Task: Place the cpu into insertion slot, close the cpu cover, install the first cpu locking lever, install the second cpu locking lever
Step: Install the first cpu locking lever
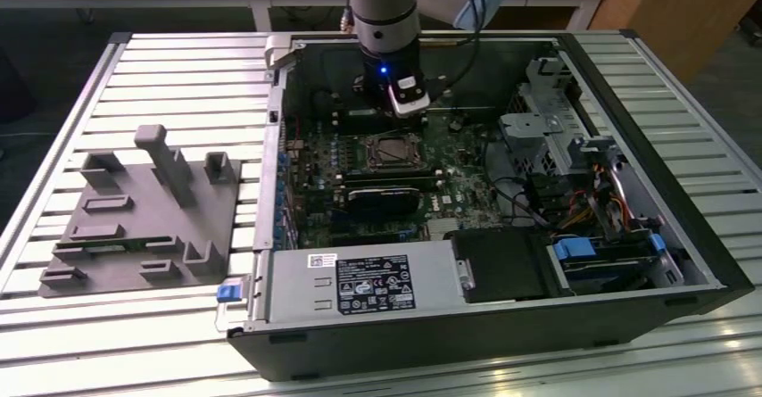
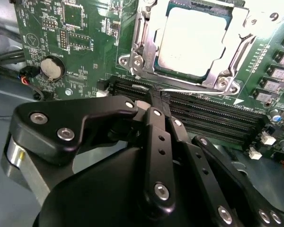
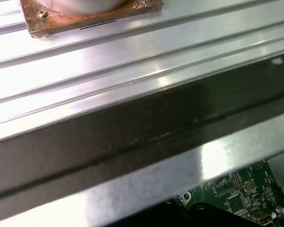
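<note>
We see the cpu (image 2: 191, 42) already lying in the insertion slot (image 2: 146, 52) in the second wrist view, its pale silvery top framed by the metal rim, with the cpu cover (image 2: 206, 80) appearing to lie down around it, though we cannot be sure it is fully closed. In the exterior view the slot (image 1: 390, 152) sits near the middle of the green motherboard (image 1: 459, 183), inside the open computer case (image 1: 666, 236) on the slatted table (image 1: 155, 67), and the hand (image 1: 405, 103) hovers just off the slot at about 12 o'clock from it. We read the hand's black fingers (image 2: 156, 137) as drawn together and holding nothing, their tips close above the long memory slots (image 2: 213, 118) beside the socket. A thin locking lever (image 2: 194, 91) runs along the socket edge nearest the hand, and we judge the lever work to be the step in hand. To do it well, we should press with the closed fingertips on the lever's free end only, push it down and sideways under its retaining hook, and keep clear of the memory slots and the chip itself. A grey fixture (image 1: 143, 210) rests on the table at 9 o'clock from the case.
</note>
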`<act>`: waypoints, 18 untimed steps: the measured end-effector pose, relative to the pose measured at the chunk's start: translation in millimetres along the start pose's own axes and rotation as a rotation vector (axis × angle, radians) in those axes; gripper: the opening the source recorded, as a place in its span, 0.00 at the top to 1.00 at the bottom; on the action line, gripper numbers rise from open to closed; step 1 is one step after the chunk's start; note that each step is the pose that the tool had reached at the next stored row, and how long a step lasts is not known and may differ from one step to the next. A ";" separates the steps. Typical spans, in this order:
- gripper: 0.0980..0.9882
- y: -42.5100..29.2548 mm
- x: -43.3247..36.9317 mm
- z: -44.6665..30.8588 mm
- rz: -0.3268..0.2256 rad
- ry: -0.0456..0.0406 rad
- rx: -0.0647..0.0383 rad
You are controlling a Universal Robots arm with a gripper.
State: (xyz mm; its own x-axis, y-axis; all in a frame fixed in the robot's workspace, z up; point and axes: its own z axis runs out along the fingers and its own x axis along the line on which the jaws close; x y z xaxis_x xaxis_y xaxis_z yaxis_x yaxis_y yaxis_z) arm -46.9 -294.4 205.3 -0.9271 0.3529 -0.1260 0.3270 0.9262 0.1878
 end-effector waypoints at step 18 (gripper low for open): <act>0.99 -4.5 -0.4 1.4 -0.006 0.0013 -0.001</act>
State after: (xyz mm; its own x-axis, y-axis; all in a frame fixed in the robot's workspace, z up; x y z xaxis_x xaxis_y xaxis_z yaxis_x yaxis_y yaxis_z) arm -47.8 -298.6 203.1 -0.9294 0.3470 -0.1260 0.3212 0.9283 0.1876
